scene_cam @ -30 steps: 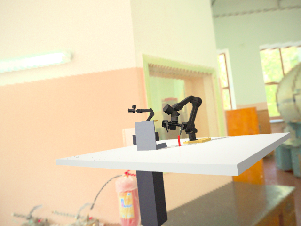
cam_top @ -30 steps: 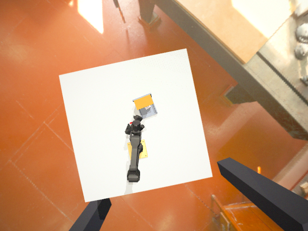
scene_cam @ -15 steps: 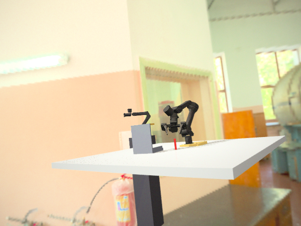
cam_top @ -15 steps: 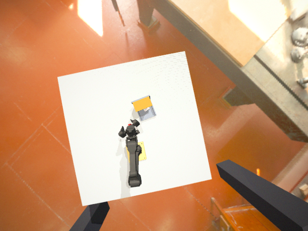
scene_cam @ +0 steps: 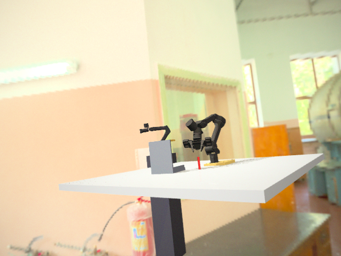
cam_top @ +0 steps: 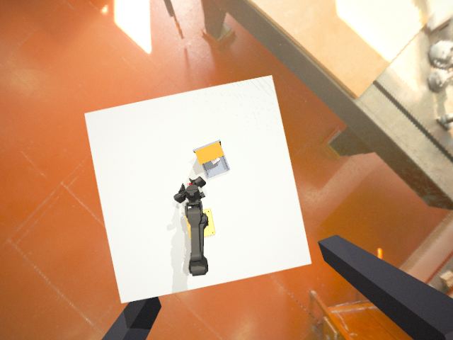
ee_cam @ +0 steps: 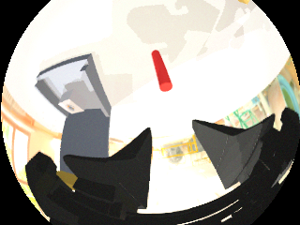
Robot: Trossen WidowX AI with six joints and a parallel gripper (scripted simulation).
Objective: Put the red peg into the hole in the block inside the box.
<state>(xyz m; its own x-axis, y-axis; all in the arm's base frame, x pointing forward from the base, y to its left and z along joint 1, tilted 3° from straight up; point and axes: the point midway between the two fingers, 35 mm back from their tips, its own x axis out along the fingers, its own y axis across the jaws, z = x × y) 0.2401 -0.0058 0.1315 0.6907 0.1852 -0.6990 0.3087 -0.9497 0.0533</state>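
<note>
Base plate (cam_top: pixel 210 231) (scene_cam: pixel 230 161) (ee_cam: pixel 244 1) at the near side of the counter (cam_top: pixel 248 219) (scene_cam: pixel 234 182) (ee_cam: pixel 61 28), seen from above, with the dark arm (cam_top: pixel 197 234) (scene_cam: pixel 218 129) reaching over it. Farther on, the gripper (cam_top: pixel 186 183) (scene_cam: pixel 197 151) (ee_cam: pixel 172 127), pointing down with fingers partly apart and nothing between, probably narrowed for a slim target while leaving room on either side. Below the fingertips, the red peg (cam_top: pixel 190 183) (scene_cam: pixel 199 162) (ee_cam: pixel 161 72), upright on the counter and not touched; an upright stance probably meant to suit a straight drop into the hole. Next, likely: line up, lower around the peg, close. Main risk: tipping it with one fingertip if off-centre. Beyond and to the right, the box (cam_top: pixel 218 175) (scene_cam: pixel 160 157) (ee_cam: pixel 104 96), open side facing near, apparently to admit peg and gripper from the front. Inside, the pale block (cam_top: pixel 216 161) (ee_cam: pixel 74 99), its hole showing in the wrist view, without a peg. Farthest, the orange roof (cam_top: pixel 209 152) (scene_cam: pixel 172 140) (ee_cam: pixel 66 180), jutting from the back wall and ruling out a plain descent from above; hence, by judgement, a low carry beneath it. Task only at the pick-up stage.
</note>
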